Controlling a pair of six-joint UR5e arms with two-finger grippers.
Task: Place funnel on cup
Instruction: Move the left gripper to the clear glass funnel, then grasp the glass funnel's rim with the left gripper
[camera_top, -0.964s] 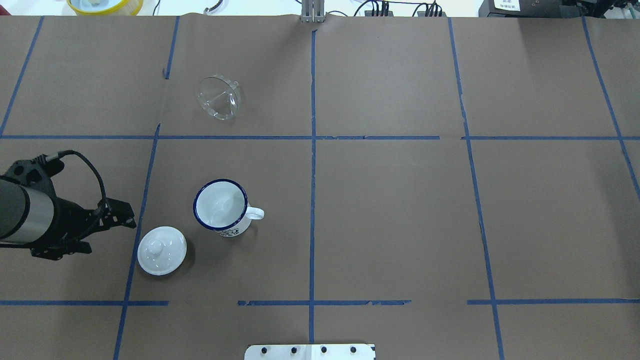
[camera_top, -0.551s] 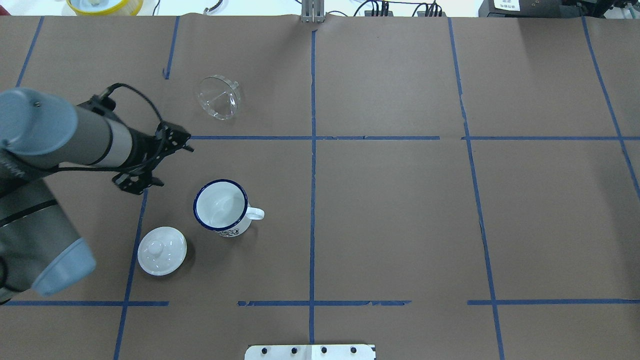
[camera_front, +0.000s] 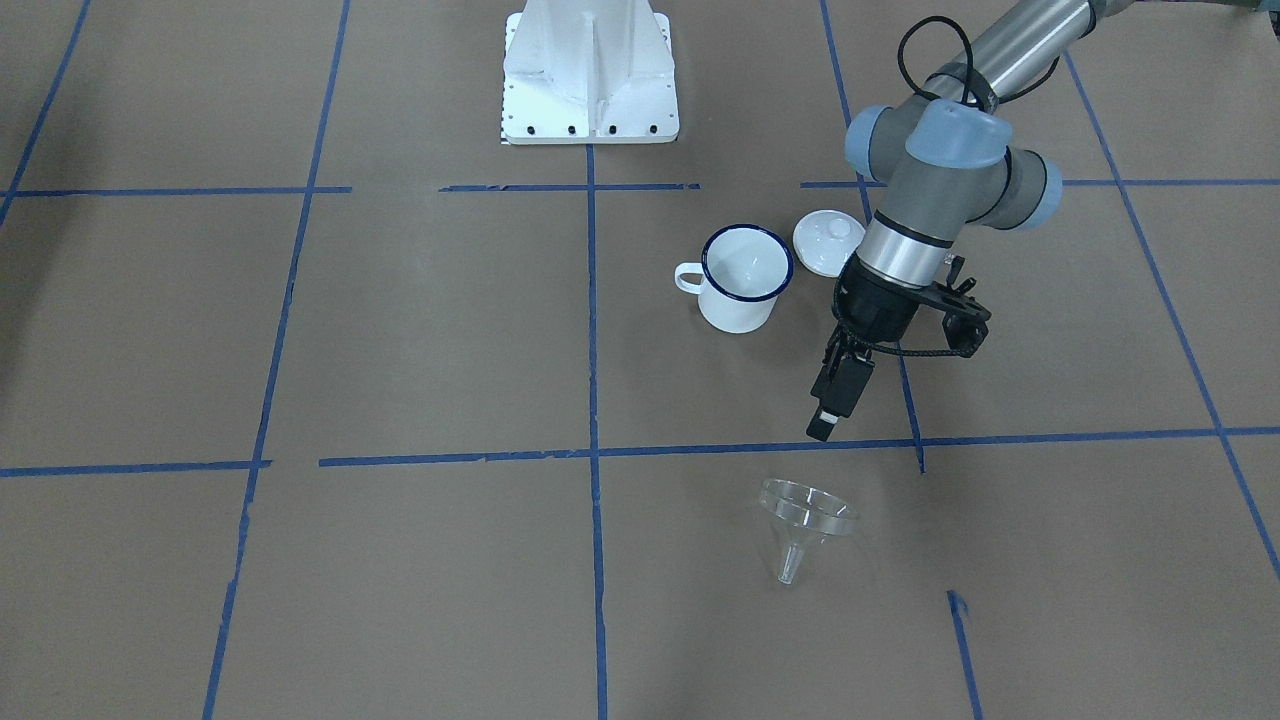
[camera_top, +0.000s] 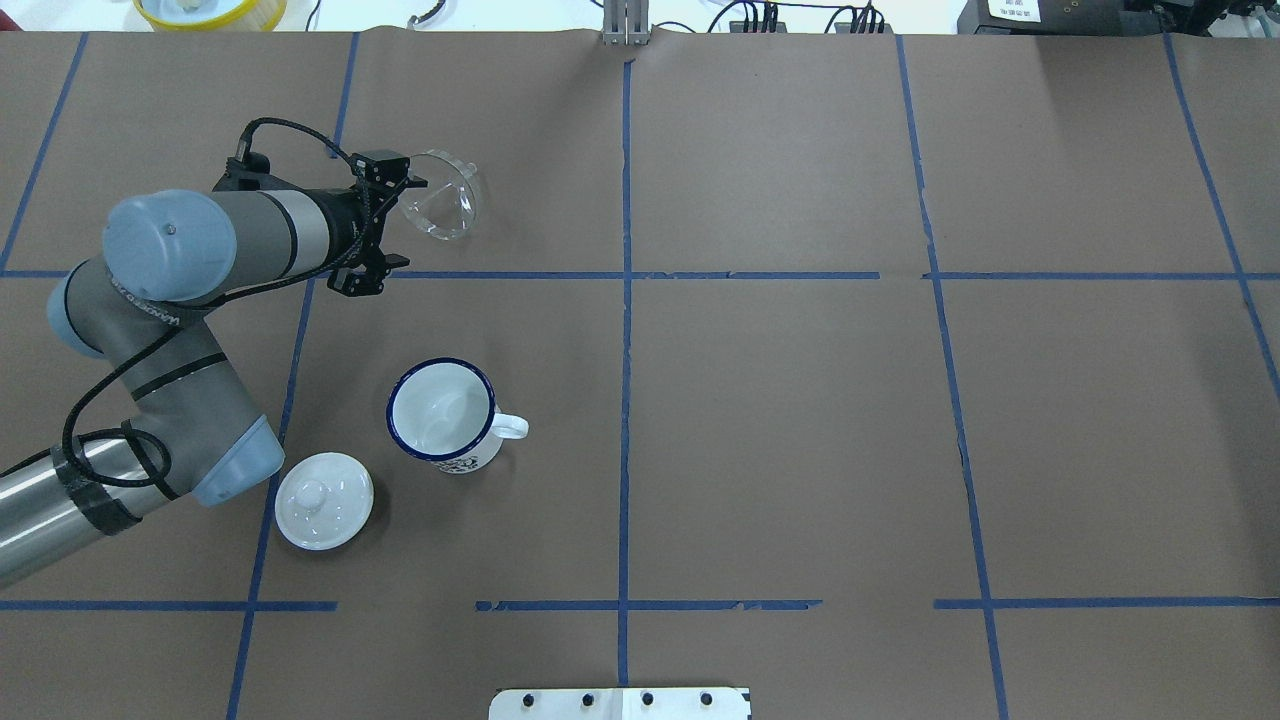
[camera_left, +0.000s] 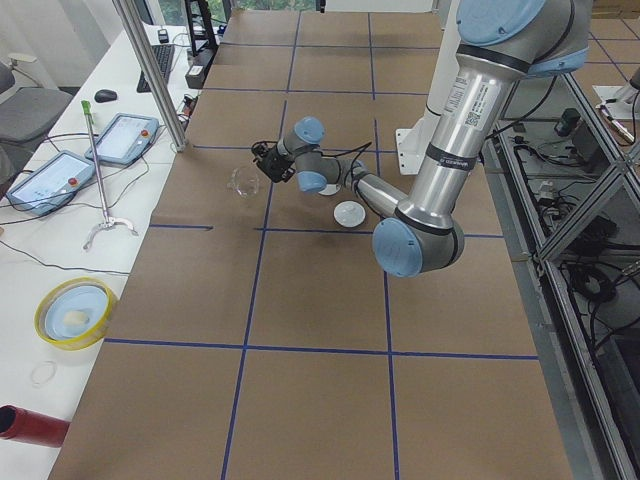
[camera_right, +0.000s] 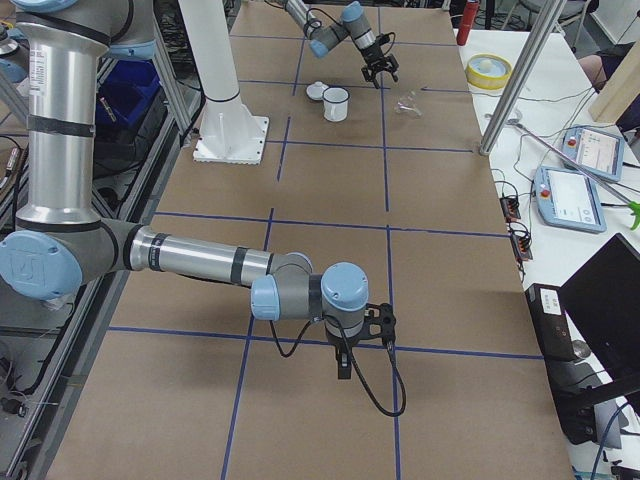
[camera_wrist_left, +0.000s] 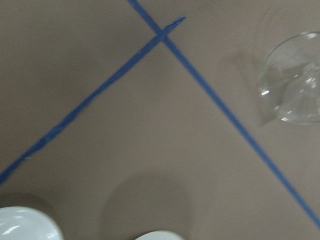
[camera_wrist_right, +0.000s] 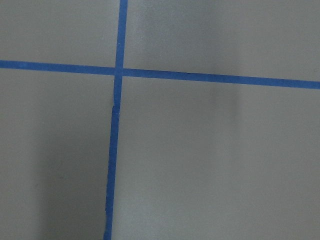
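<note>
The clear funnel (camera_top: 440, 195) lies on its side on the brown paper at the far left, spout toward the operators' side (camera_front: 805, 515). It also shows at the right edge of the left wrist view (camera_wrist_left: 295, 80). The cup (camera_top: 440, 412), a white mug with a dark blue rim, stands upright and empty nearer the robot (camera_front: 745, 278). My left gripper (camera_top: 405, 222) hangs just left of the funnel, above the table (camera_front: 822, 427), and looks open and empty. My right gripper (camera_right: 344, 370) shows only in the right side view, far from both; it is empty, but I cannot tell whether it is open or closed.
A white knobbed lid (camera_top: 323, 500) lies on the paper left of the cup, under my left arm's elbow. The white robot base plate (camera_front: 590, 90) sits at the near edge. A yellow-rimmed bowl (camera_top: 210, 10) stands beyond the table's far edge.
My left arm has swung away from the robot, from beside the lid past the cup to just left of the funnel. Funnel, cup and lid have not moved.
</note>
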